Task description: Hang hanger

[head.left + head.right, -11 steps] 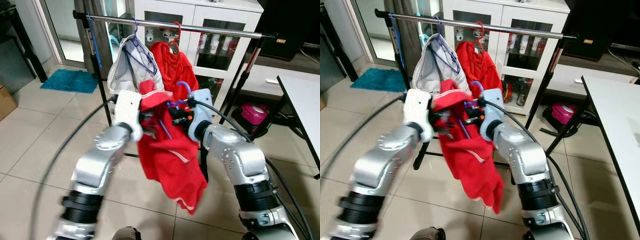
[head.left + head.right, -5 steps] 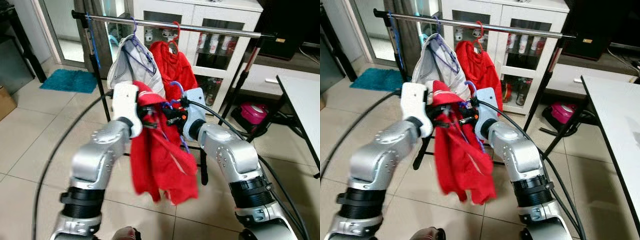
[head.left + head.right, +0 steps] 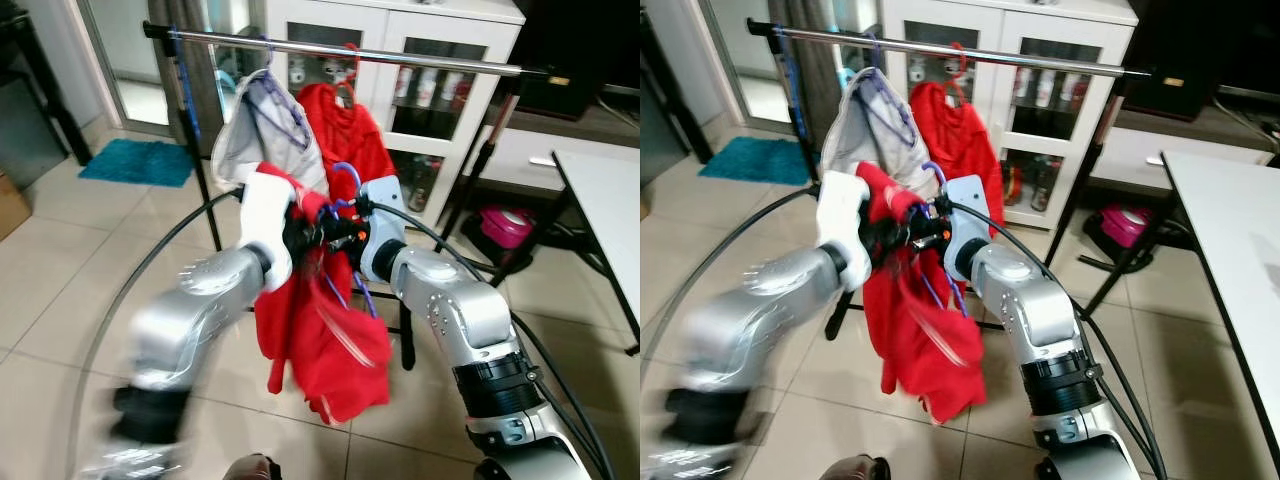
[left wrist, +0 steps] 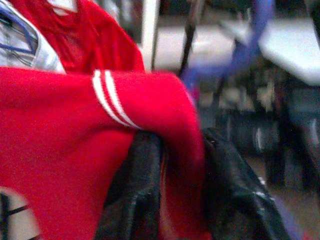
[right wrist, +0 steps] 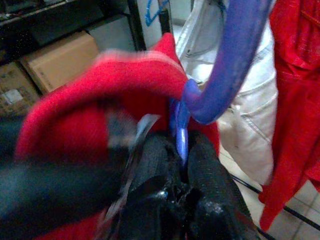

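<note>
Fitting the shirt onto the hanger (image 5: 220,85): my right gripper (image 5: 182,165) pinches its neck, left gripper (image 4: 182,165) clamps the shirt (image 3: 320,340). Next, lift hook over rail above.

Red garment (image 3: 320,330) between the two grippers: soft matt knit cloth, white woven stripes near the left gripper (image 4: 170,200). Hanger (image 5: 225,70) in the right gripper (image 5: 182,165): smooth glossy purple plastic. Gripper fingers (image 5: 210,170): black, rough-textured, faint sheen. Beyond the grippers: rail (image 3: 400,55) polished shiny metal; white garment (image 3: 255,135) thin matt cloth. Floor (image 3: 60,260): glossy tile.
</note>
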`<state>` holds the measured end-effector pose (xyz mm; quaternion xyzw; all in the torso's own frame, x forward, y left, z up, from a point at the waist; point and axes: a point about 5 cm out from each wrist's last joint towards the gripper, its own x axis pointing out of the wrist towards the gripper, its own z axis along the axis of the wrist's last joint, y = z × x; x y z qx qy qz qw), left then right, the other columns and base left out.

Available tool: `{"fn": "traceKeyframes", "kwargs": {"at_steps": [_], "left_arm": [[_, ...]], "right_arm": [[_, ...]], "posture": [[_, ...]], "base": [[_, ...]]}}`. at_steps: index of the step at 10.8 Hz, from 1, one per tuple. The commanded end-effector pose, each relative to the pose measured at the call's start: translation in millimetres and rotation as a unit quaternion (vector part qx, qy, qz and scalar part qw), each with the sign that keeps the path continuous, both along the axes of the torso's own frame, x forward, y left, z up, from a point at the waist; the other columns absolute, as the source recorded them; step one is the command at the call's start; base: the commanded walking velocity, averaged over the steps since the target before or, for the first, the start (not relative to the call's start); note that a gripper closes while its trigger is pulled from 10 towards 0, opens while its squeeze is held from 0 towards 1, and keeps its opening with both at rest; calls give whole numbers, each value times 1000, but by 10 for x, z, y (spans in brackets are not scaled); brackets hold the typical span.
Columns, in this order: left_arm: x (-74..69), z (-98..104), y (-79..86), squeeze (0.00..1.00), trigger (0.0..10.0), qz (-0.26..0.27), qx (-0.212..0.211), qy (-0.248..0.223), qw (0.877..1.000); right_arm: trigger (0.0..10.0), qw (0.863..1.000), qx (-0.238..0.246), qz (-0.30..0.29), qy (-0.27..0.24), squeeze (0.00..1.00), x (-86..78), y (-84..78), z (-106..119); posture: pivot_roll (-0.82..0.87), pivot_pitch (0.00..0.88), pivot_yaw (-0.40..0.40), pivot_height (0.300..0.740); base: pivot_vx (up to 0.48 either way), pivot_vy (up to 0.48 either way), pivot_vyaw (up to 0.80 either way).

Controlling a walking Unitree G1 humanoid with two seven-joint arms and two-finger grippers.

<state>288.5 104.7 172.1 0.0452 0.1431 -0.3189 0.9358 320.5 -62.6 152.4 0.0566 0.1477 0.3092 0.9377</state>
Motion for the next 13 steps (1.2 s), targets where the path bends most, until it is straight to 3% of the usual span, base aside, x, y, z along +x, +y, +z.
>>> {"fn": "traceKeyframes", "kwargs": {"at_steps": [1,2,4,5,6,7,8,9,10,11,12,13], "left_arm": [[-49,-81,45,1000,10000,-9,53,8,999],[-27,-69,145,1000,10000,15,64,1,998],[64,77,425,1000,10000,100,28,-35,994],[44,147,465,1000,10000,84,5,-50,995],[-34,196,510,1000,10000,25,17,-62,998],[-45,215,551,1000,10000,17,25,-66,997],[-24,346,911,1000,10000,4,102,-102,989],[-24,386,1121,1000,10000,-11,161,-109,981],[-49,427,1309,1000,10000,-19,200,-104,974],[-66,451,1390,1000,10000,-21,212,-101,972],[-80,533,1575,0,10000,-5,227,-108,968],[-120,689,1818,0,10000,28,214,-127,968]], "right_arm": [[0,1000,10,-2,-20,0,52,-28,98],[0,1000,9,-1,-20,0,64,-36,99],[0,1000,14,-1,-15,0,102,-33,99],[0,1000,14,1,-13,0,114,-24,92],[0,1000,-1,7,-24,0,146,-30,99],[0,999,-10,10,-32,0,160,-41,112],[0,995,-30,59,-71,0,192,-110,253],[0,990,-14,113,-83,0,148,-114,348],[0,983,-1,159,-95,0,98,-142,425],[0,979,0,176,-101,0,78,-161,449],[0,970,1,215,-114,0,28,-212,491],[0,951,19,280,-130,0,-90,-295,572]], "posture": [[54,0,-5,740],[61,0,-8,740],[69,0,-14,740],[74,0,-19,740],[73,0,-19,740],[72,0,-17,740],[73,0,-17,740],[72,0,-15,740],[69,0,-11,740],[68,0,-8,740],[66,0,-6,740],[66,0,-6,740]], "base": [[0,0,0],[0,0,0],[0,0,0],[0,0,0],[0,0,0],[0,0,0],[0,0,0],[0,0,0],[0,0,0],[0,0,0],[0,0,0],[0,0,0]]}}
